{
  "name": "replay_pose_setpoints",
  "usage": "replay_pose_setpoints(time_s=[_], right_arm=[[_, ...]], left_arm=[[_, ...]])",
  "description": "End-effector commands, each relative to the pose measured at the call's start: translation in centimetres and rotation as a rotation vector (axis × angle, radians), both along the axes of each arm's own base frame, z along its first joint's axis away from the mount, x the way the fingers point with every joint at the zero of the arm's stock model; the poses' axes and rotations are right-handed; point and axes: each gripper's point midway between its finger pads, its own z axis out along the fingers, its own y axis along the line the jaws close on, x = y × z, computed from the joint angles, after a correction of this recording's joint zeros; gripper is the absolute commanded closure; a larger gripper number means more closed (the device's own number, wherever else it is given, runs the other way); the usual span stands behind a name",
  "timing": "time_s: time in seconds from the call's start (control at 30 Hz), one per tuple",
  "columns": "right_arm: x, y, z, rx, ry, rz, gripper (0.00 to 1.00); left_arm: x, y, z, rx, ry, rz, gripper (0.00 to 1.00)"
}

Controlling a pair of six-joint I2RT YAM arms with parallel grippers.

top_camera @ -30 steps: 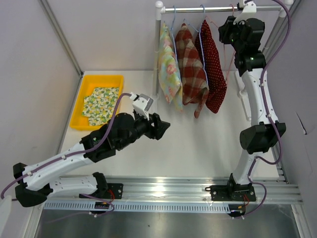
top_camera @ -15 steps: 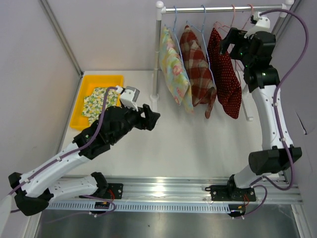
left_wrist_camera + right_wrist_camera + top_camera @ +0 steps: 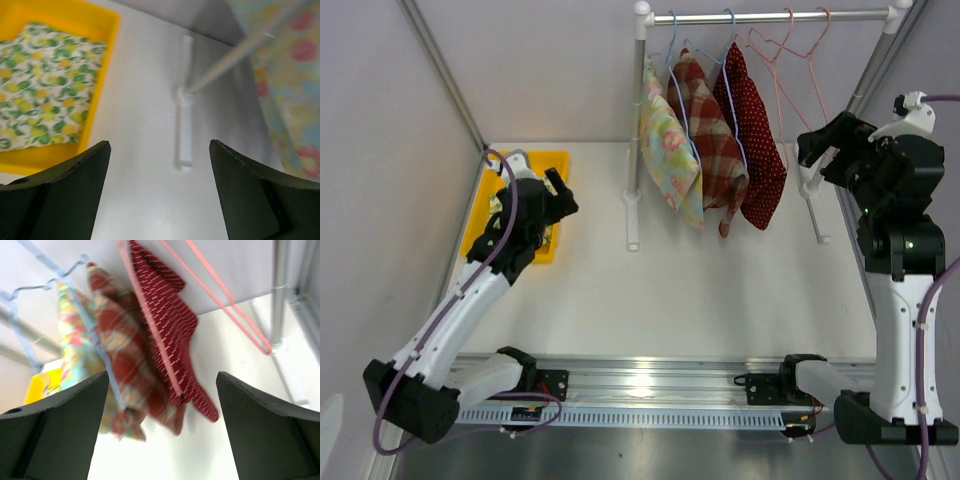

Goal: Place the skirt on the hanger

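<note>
My left gripper (image 3: 159, 150) is wide open and empty beside the yellow plastic tray (image 3: 107, 60) where the folded lemon-print skirt (image 3: 45, 85) lies, and my right gripper (image 3: 160, 385), equally open and empty, faces the bare pink wire hanger (image 3: 148, 315) farther away.

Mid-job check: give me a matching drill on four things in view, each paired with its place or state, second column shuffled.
1. lemon-print skirt
2. plaid skirt
3. right-hand pink hanger
4. left gripper

A. bare on the rail
B. open, holding nothing
C. folded in the yellow tray
D. hanging between the floral skirt and the red dotted skirt

Pairs: 1-C, 2-D, 3-A, 4-B
</note>
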Motion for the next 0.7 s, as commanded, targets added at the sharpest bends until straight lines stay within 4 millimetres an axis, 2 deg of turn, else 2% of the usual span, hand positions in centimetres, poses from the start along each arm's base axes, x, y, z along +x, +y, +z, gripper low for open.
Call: replay_pose_setpoints(time_s=[0.0, 0.03, 0.07, 0.1, 0.13, 0.2, 0.27, 0.3, 0.33, 0.37, 0.43, 0.47, 0.57, 0.6, 0.63, 0.67], right_arm=[[-2.8, 2.5, -2.2, 0.063, 0.061, 0.128, 0.05], [-3.2, 3.1, -2.5, 0.073, 0.066, 0.162, 0.06], [-4.1, 3.9, -2.7, 0.084, 0.066, 0.204, 0.06], [-4.4, 4.3, -3.7, 0.091, 0.089, 0.226, 0.07], [-4.8, 5.0, -4.1, 0.093, 0.097, 0.251, 0.07], [-5.8, 5.7, -4.6, 0.089, 0.106, 0.282, 0.07], [-6.4, 6.6, -5.7, 0.089, 0.132, 0.320, 0.07], [-6.8, 6.9, -5.8, 0.090, 0.129, 0.335, 0.07], [-7.0, 7.5, -6.5, 0.090, 0.146, 0.357, 0.07], [-7.2, 7.7, -6.8, 0.087, 0.152, 0.368, 0.07], [-7.4, 7.9, -7.5, 0.078, 0.166, 0.380, 0.07], [-7.5, 8.1, -7.7, 0.071, 0.172, 0.388, 0.07], [-7.7, 8.2, -8.3, 0.056, 0.186, 0.402, 0.08], [-7.9, 8.2, -8.4, 0.052, 0.183, 0.406, 0.07], [-7.9, 8.2, -8.5, 0.046, 0.185, 0.405, 0.07], [-7.9, 8.2, -8.8, 0.043, 0.191, 0.406, 0.07]], left_arm=[[2.3, 5.0, -3.6, -0.014, 0.077, 0.220, 0.13], [3.3, 6.8, -5.5, -0.008, 0.125, 0.297, 0.12], [3.7, 7.7, -6.2, -0.002, 0.144, 0.339, 0.11], [4.1, 9.5, -7.0, 0.002, 0.159, 0.414, 0.07], [4.7, 10.2, -8.8, 0.013, 0.204, 0.447, 0.05], [5.6, 12.1, -10.4, -0.015, 0.240, 0.500, 0.03], [6.5, 12.8, -13.2, -0.018, 0.319, 0.526, 0.02], [7.5, 13.6, -12.9, -0.030, 0.316, 0.550, 0.01], [7.8, 13.8, -13.8, -0.030, 0.343, 0.558, 0.01], [7.8, 14.1, -16.2, -0.014, 0.415, 0.573, 0.01], [8.7, 14.7, -17.5, -0.051, 0.449, 0.598, 0.01], [8.5, 15.1, -19.5, -0.045, 0.504, 0.617, 0.01], [10.0, 15.3, -20.0, -0.053, 0.514, 0.627, 0.01], [9.9, 16.6, -21.4, -0.047, 0.546, 0.655, 0.01], [10.3, 16.6, -21.5, -0.046, 0.551, 0.653, 0.01], [10.6, 16.8, -22.5, -0.047, 0.577, 0.657, 0.01]])
